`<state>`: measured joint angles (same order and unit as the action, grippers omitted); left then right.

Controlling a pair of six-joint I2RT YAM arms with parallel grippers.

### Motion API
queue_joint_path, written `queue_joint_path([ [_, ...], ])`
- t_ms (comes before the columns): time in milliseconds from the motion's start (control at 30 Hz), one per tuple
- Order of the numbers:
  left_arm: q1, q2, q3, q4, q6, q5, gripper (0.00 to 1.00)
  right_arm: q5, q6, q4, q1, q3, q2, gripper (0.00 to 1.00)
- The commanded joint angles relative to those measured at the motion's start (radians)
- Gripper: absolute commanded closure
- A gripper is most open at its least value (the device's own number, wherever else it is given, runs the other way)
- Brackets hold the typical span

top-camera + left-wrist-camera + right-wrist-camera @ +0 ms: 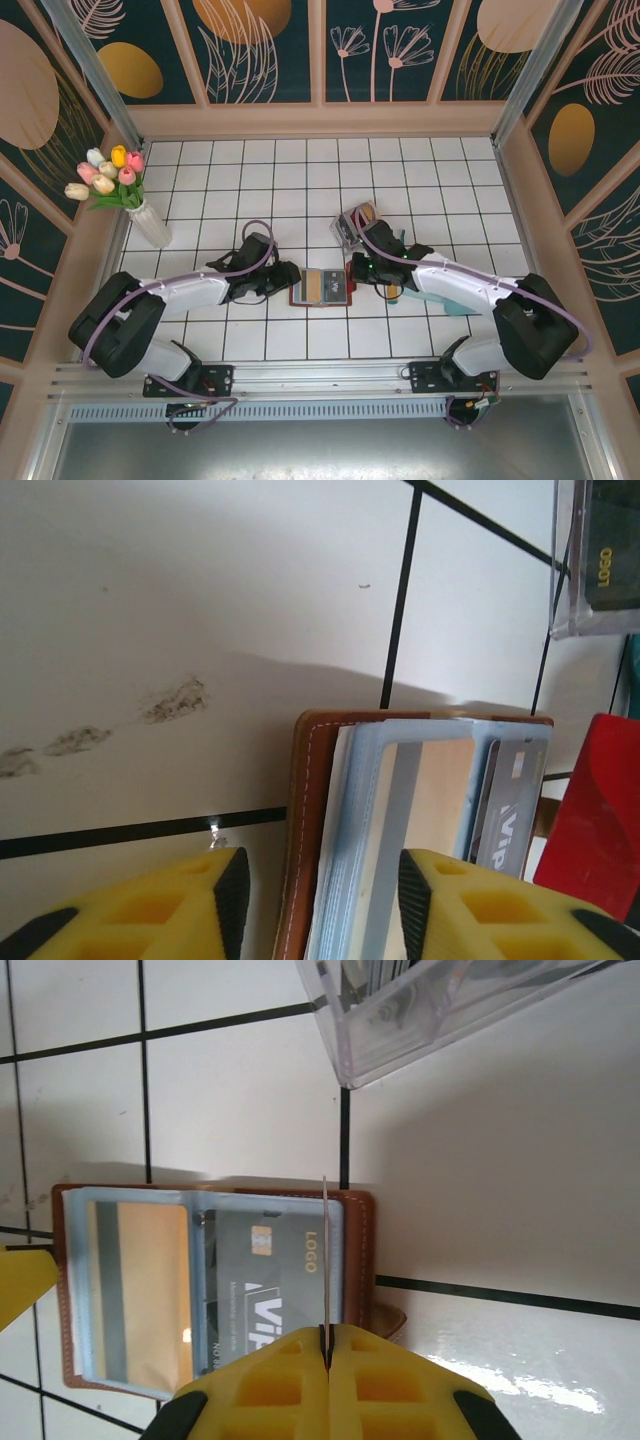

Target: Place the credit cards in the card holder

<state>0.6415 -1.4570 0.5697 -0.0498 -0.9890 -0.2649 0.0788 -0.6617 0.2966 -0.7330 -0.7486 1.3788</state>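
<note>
Right hand [327, 1345] clamped on red card [595, 810], edge-on over open card holder [62, 1290], left hand [322, 890] spread astride it

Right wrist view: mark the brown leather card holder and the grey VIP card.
Brown leather card holder [361, 1260], right wrist view, stitched right border.
Grey VIP card [265, 1280], right wrist view, its face.

You have one card holder [320, 287], spread flat on tabletop [250, 180]. Two cards in its pockets: one grey card [265, 1290], one tan card [150, 1290]. One thin card [325, 1260], edge-on, pinched in right fingers [270, 1380]. One red card [595, 810] beside holder, maybe same one, cannot tell. One clear box [350, 225], at least one dark card [610, 565] inside. One vase [152, 228]. Tulips [105, 172] too small to count.
</note>
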Motion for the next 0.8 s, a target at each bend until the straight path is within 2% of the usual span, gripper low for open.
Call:
queue_joint_path([
  [0, 0.003, -0.017, -0.015, -0.043, 0.010, -0.039, 0.62, -0.016, -0.007, 0.000, -0.008, 0.018, 0.018, 1.00],
  [200, 0.003, -0.035, -0.013, -0.050, 0.017, -0.047, 0.80, 0.020, -0.022, -0.065, -0.007, 0.042, 0.023, 1.00],
  [333, 0.005, -0.043, -0.010, -0.053, 0.021, -0.049, 0.87, 0.042, -0.032, -0.097, -0.006, 0.046, 0.016, 1.00],
  [767, 0.006, -0.060, -0.004, -0.062, 0.022, -0.048, 0.92, 0.082, -0.048, -0.088, 0.008, 0.005, -0.069, 0.99],
])
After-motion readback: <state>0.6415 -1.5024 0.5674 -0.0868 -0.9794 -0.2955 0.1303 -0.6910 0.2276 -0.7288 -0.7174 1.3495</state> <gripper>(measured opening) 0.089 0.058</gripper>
